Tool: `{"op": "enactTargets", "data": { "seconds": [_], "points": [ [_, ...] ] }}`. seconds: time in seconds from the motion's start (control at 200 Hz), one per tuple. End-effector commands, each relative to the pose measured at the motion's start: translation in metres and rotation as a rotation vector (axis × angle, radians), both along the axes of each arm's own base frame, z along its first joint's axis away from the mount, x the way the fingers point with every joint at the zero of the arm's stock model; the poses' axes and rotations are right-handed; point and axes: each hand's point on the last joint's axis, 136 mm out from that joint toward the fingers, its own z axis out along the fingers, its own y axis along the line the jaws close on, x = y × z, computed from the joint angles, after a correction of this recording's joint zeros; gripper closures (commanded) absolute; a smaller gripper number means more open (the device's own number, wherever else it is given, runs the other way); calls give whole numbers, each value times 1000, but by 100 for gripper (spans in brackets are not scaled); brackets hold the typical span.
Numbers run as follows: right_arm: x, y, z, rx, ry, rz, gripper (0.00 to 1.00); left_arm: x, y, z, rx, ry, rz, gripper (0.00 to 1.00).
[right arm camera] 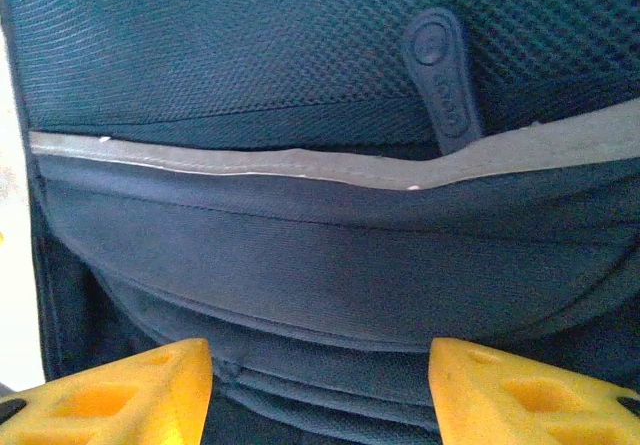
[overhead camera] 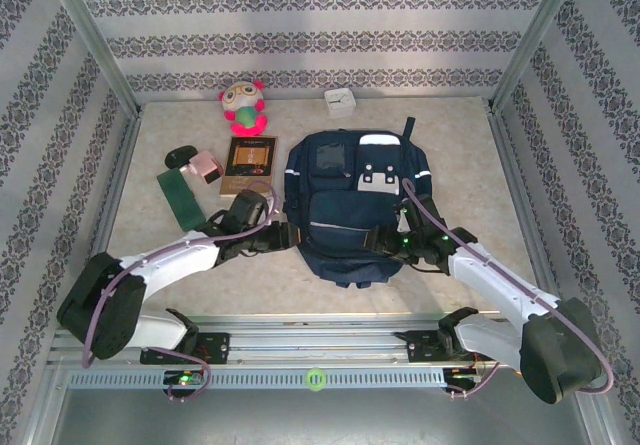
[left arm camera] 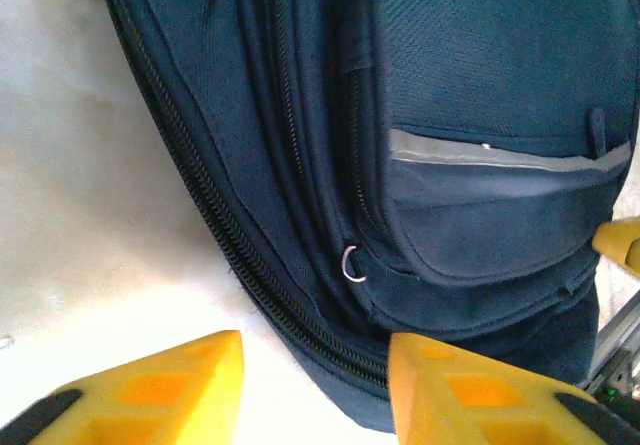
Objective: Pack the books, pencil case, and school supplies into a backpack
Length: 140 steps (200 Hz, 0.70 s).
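The navy backpack (overhead camera: 345, 205) lies flat mid-table, its zippers closed. My left gripper (overhead camera: 285, 235) is at its left edge. In the left wrist view this gripper (left arm camera: 315, 385) is open, and the backpack's (left arm camera: 480, 115) zipped edge and bare table lie between the yellow fingers (left arm camera: 150, 390). My right gripper (overhead camera: 385, 240) hovers over the lower front pocket. It is open (right arm camera: 320, 395), with only backpack (right arm camera: 300, 255) fabric beneath it. Left of the backpack lie the book (overhead camera: 250, 165), a pink block (overhead camera: 207, 167) and a dark green flat piece (overhead camera: 182, 197). A black oval object (overhead camera: 180, 154), possibly the pencil case, lies beside them.
A plush toy (overhead camera: 243, 105) and a small white box (overhead camera: 340, 102) stand near the back wall. Patterned walls with metal posts enclose the table (overhead camera: 460, 165). A rail (overhead camera: 320, 340) runs along the near edge. A blue-grey zipper pull (right arm camera: 445, 80) sticks up from behind the grey reflective strip (right arm camera: 300, 165).
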Motion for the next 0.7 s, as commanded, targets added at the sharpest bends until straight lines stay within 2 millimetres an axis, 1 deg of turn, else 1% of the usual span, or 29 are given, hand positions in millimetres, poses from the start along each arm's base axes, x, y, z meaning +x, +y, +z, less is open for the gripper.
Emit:
{"op": "enactTargets", "data": {
  "seconds": [0.0, 0.125, 0.19, 0.32, 0.395, 0.45, 0.49, 0.555, 0.62, 0.655, 0.695],
  "points": [
    [14, -4, -5, 31, -23, -104, 41, 18, -10, -2, -54, -45, 56, 64],
    [24, -7, -11, 15, -41, -122, 41, 30, -14, -18, -22, -36, 63, 71],
    [32, -12, -11, 2, -50, -133, 41, 39, -18, -21, -11, -39, 60, 75],
    [53, -32, -7, -33, -77, -155, 40, 52, -29, -23, -15, -51, 37, 76],
    [63, -43, 1, -66, -91, -147, 38, 62, -35, -23, -2, -69, 20, 74],
    [67, -46, 11, -89, -96, -126, 37, 70, -36, -20, 21, -73, 4, 70],
    [71, -44, 27, -95, -123, -100, 37, 75, -35, -15, 42, -73, 11, 66],
    [73, -38, 53, -98, -167, -72, 35, 84, -31, 2, 54, -116, 27, 57],
    [74, -28, 79, -97, -223, -54, 34, 93, -16, 18, 82, -142, 69, 51],
    [75, -21, 92, -93, -250, -48, 33, 98, -4, 26, 105, -151, 98, 49],
    [76, -9, 105, -89, -278, -30, 33, 104, 13, 34, 136, -159, 136, 47]
  ]
}}
